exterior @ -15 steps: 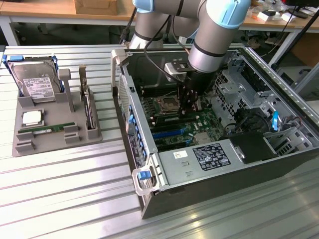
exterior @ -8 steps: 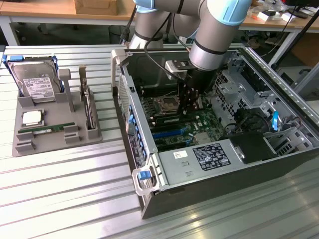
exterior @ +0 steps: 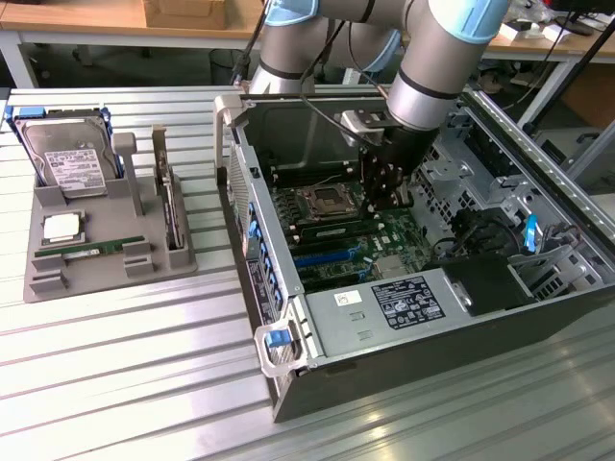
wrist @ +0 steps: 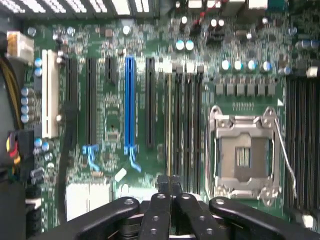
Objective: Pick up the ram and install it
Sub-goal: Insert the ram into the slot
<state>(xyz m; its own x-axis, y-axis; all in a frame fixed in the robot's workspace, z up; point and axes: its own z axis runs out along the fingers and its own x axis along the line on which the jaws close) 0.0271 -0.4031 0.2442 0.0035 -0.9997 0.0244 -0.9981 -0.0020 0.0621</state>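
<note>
A ram stick (exterior: 91,250), long, flat and green, lies on the grey holder tray (exterior: 106,274) at the exterior view's left, far from my gripper. My gripper (exterior: 387,200) hangs inside the open computer case, low over the motherboard beside the CPU socket (exterior: 322,202). In the wrist view my gripper (wrist: 170,179) is shut, its fingers pressed together with nothing between them, and it points at the black memory slots (wrist: 187,125). A thin yellow-green edge (wrist: 169,125) runs along the slot in line with the fingertips. I cannot tell whether that edge is a seated stick.
The holder tray also carries a silver hard drive (exterior: 67,158), a square CPU chip (exterior: 62,228) and an upright card (exterior: 171,206). The case walls (exterior: 240,192) close in around the arm. The wrist view has a blue slot (wrist: 130,105), the open CPU socket (wrist: 242,152) and cables (wrist: 12,150).
</note>
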